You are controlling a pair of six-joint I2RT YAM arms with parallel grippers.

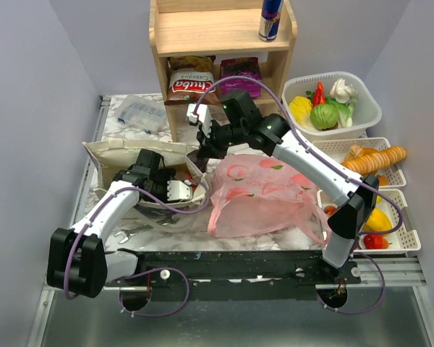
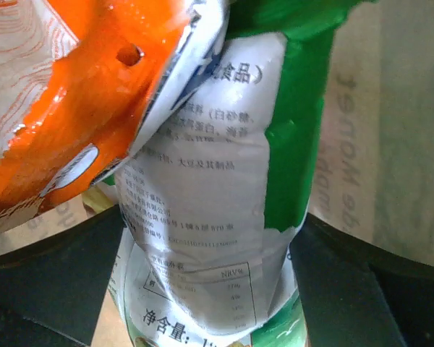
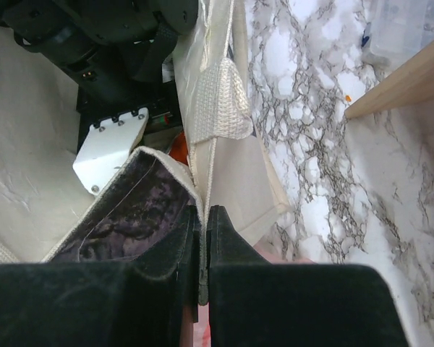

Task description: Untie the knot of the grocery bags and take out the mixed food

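Soft, even light falls from above in the top view. The pale walls look flat, and shadows on the counter point(image 1: 195, 242) under the arms are faint. The pink bag point(image 1: 264, 191) carries a mild sheen without hard glare.

The left wrist view is pressed very close. White glare spots sit on the glossy orange packet point(image 2: 72, 101), the snack bag point(image 2: 217, 202) print is soft, and the left gripper point(image 2: 210, 289) shows as dark blur.

In the right wrist view the marble is bright and sharp, the tote point(image 3: 235, 173) interior is dim, and the right gripper point(image 3: 202, 217) is black and featureless.

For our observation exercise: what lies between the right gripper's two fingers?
The rim of the canvas tote, pinched by the right gripper, in the right wrist view.
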